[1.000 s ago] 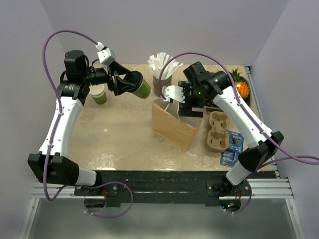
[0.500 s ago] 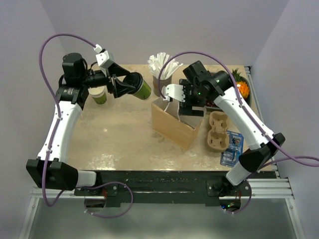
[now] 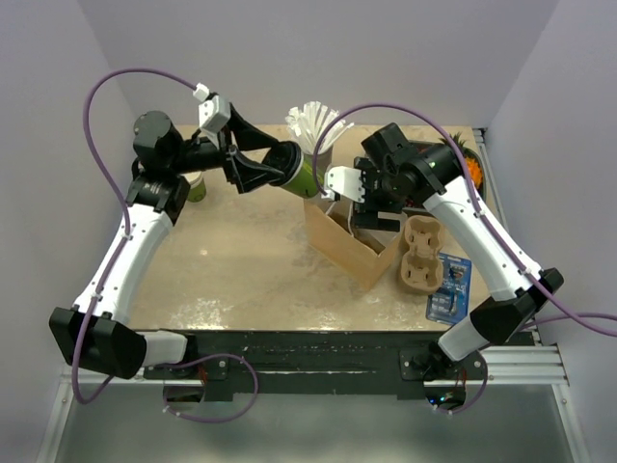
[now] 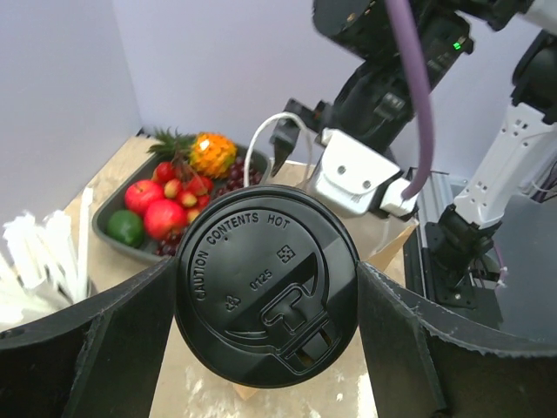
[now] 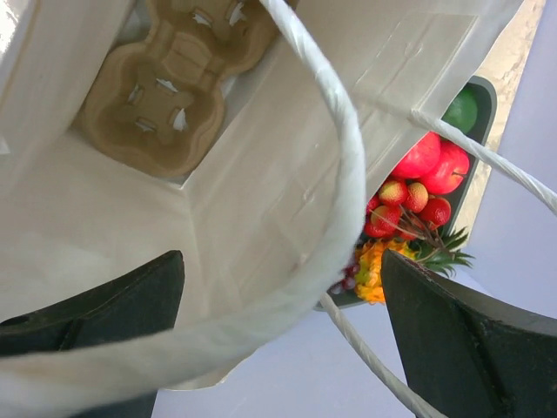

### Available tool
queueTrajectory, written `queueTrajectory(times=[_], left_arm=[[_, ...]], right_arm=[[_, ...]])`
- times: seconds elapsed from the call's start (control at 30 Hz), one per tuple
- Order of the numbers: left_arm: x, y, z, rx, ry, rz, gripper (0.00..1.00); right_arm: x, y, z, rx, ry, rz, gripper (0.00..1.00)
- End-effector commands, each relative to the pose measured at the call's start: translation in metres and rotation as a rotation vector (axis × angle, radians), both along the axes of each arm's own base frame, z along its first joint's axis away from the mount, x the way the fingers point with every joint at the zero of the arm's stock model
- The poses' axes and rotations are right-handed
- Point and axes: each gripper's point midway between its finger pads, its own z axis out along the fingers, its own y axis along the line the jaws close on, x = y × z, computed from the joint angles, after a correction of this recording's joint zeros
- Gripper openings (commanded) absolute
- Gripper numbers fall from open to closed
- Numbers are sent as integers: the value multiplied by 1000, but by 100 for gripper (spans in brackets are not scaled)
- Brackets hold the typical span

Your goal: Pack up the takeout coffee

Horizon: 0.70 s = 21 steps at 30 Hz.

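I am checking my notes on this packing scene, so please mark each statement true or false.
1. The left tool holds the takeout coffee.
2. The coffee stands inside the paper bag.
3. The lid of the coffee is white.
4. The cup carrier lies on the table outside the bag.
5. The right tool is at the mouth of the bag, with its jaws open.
1. True. The left tool grips the takeout coffee by its sides.
2. False. The coffee is in the air beside the paper bag, tilted, not inside it.
3. False. The lid is black.
4. True. The cup carrier lies to the right of the bag.
5. True. The right tool is there, and the bag's handle passes between its fingers.
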Motion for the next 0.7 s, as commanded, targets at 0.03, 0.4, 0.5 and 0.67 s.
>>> queueTrajectory(times=[0.03, 0.4, 0.5, 0.67], left_arm=[[-9, -17, 15, -41, -30, -59, 0], [2, -33, 7, -129, 53, -92, 0], [-1, -32, 16, -127, 20, -94, 0], [25, -7, 25, 97, -117, 116, 0]], right_arm=[[-21, -12, 5, -16, 46, -14, 96], [-22, -13, 7, -3, 45, -31, 96], [-25, -10, 8, 18, 52, -32, 96], [-28, -5, 6, 53, 66, -30, 95]])
